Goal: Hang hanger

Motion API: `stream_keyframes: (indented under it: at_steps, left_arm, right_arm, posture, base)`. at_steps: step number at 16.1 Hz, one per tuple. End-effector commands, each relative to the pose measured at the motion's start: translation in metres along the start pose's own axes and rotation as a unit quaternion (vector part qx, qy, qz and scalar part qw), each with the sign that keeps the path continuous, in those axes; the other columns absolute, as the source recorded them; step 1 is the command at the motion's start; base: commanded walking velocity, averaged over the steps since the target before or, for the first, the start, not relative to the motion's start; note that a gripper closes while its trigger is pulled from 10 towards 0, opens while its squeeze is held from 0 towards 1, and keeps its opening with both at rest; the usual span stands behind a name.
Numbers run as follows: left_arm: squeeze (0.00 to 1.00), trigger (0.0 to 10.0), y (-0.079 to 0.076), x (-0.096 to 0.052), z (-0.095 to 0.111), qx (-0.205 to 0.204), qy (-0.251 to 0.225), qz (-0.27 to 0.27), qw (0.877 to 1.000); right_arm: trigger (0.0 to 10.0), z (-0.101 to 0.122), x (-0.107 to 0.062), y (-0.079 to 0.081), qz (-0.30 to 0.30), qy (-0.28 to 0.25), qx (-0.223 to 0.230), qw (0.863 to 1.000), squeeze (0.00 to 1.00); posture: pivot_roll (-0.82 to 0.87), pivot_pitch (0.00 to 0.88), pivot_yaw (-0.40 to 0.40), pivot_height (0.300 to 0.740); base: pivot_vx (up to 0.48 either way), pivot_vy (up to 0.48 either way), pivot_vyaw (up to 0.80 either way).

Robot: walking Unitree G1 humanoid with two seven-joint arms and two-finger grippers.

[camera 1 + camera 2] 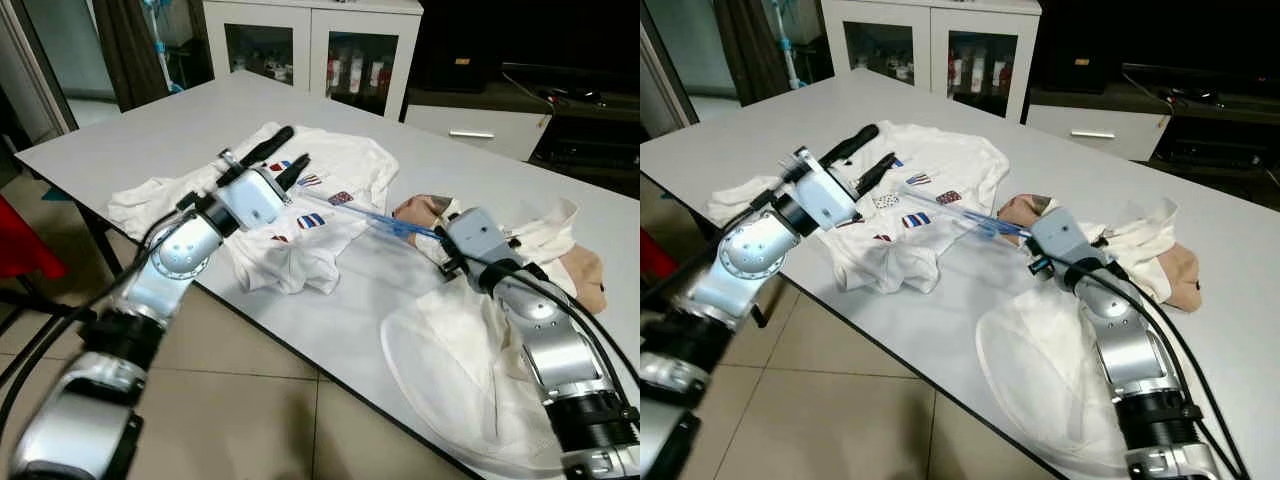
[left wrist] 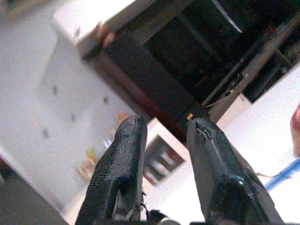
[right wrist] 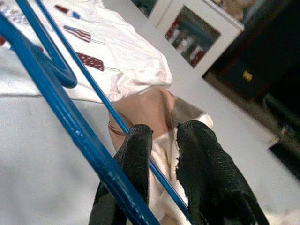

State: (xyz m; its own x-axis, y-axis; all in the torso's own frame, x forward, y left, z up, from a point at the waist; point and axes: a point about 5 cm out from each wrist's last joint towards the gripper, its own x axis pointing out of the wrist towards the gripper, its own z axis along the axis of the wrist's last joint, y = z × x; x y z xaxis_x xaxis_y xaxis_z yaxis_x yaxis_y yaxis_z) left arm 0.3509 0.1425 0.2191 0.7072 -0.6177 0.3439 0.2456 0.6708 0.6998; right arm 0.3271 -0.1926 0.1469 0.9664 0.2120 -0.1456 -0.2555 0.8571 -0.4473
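Observation:
A blue hanger lies slanted over the grey table, between a white shirt with flag prints and a heap of clothes. My right gripper is shut on the hanger's right end; in the right wrist view a thin blue bar runs between the two black fingers. My left gripper hovers open just above the printed shirt, near the hanger's left end, holding nothing. The left wrist view looks past its spread fingers at the far cabinet.
A beige garment and a white garment lie under and beside my right arm, near the table's front edge. A white glass-door cabinet stands behind the table. Something red sits on the floor at left.

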Motion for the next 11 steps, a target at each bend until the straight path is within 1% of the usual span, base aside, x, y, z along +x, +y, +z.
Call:
stream_keyframes:
  at_steps: [1,2,3,4,5,6,8,9,10,11]
  left_arm:
    - [0.0,10.0,0.008,-0.005,-0.009,-0.045,0.025,0.028,0.998]
    - [0.0,10.0,0.009,-0.009,-0.019,-0.075,0.058,0.046,0.994]
    - [0.0,10.0,0.008,-0.011,-0.027,-0.089,0.089,0.052,0.991]
    - [0.0,10.0,0.007,-0.013,-0.032,-0.098,0.107,0.051,0.988]
    - [0.0,10.0,0.001,-0.017,-0.044,-0.102,0.162,0.043,0.981]
    - [0.0,10.0,-0.001,-0.019,-0.049,-0.1,0.183,0.038,0.977]
    - [0.0,10.0,-0.011,-0.028,-0.069,-0.104,0.273,0.022,0.956]
    - [0.0,10.0,-0.019,-0.031,-0.076,-0.121,0.305,0.011,0.945]
    - [0.0,10.0,-0.024,-0.033,-0.079,-0.133,0.32,0.006,0.938]
    - [0.0,10.0,-0.039,-0.035,-0.084,-0.171,0.349,-0.015,0.921]
  right_arm:
    - [4.9,0.001,-0.002,-0.01,-0.017,0.006,0.04,0.999,0.0]
    - [8.9,0.0,-0.002,-0.011,-0.022,0.012,0.069,0.997,0.0]
    - [10.0,-0.001,-0.002,-0.012,-0.026,0.017,0.095,0.995,0.0]
    - [10.0,-0.001,-0.002,-0.013,-0.03,0.02,0.11,0.993,0.0]
    - [10.0,0.001,-0.001,-0.015,-0.037,0.023,0.131,0.99,0.0]
    - [10.0,0.002,-0.001,-0.015,-0.038,0.023,0.137,0.99,0.0]
    - [10.0,0.009,-0.001,-0.015,-0.033,0.02,0.159,0.986,0.0]
    - [10.0,0.012,-0.001,-0.015,-0.031,0.017,0.155,0.987,0.0]
    - [10.0,0.014,-0.001,-0.014,-0.029,0.016,0.155,0.987,0.0]
    - [10.0,0.017,0.0,-0.012,-0.025,0.013,0.161,0.987,0.0]
  posture:
    - [0.04,0.013,-0.011,0.74]
    - [0.04,0.013,-0.011,0.74]
    - [0.04,0.013,-0.011,0.74]
    - [0.04,0.013,-0.011,0.74]
    - [0.04,0.013,-0.011,0.74]
    - [0.04,0.013,-0.011,0.74]
    - [0.04,0.013,-0.008,0.74]
    - [0.04,0.012,-0.007,0.74]
    - [0.04,0.011,-0.007,0.74]
    - [0.03,0.009,-0.007,0.74]
  base:
    - [0.0,0.0,0.0]
    - [0.0,0.0,0.0]
    - [0.0,0.0,0.0]
    - [0.0,0.0,0.0]
    - [0.0,0.0,0.0]
    - [0.0,0.0,0.0]
    - [0.0,0.0,0.0]
    - [0.0,0.0,0.0]
    - [0.0,0.0,0.0]
    - [0.0,0.0,0.0]
